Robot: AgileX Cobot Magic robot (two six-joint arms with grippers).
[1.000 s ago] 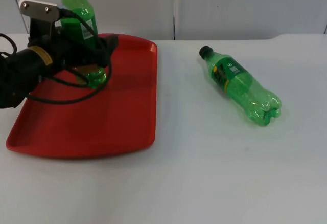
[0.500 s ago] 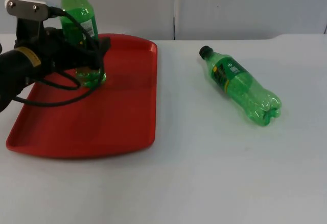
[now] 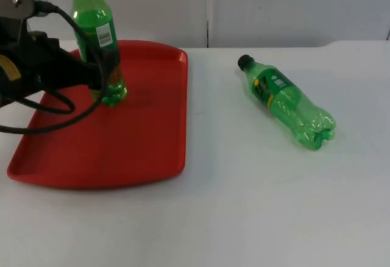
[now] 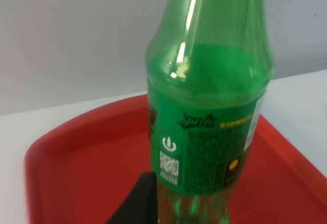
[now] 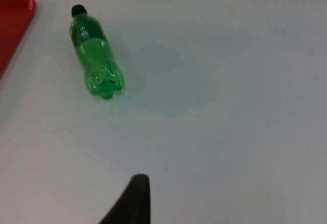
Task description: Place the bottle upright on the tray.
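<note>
While upright, bottle (image 3: 97, 35) fronts left jaws.

1. A green plastic bottle (image 4: 207, 127) stands upright on a red tray (image 4: 76, 168), close to the camera.
2. Its clear green shoulder narrows upward and runs out of frame; a bright streak of light runs down it.
3. A green label wraps the body, with yellow lettering, a white round symbol and a small white code patch.
4. 1 black fingertip (image 4: 135, 206) sits just beside the bottle's lower body.
5. The tray's raised rim curves round behind the bottle.
6. Beyond the rim lies the white table top (image 4: 30, 121), then the grey wall (image 4: 66, 35).
</note>
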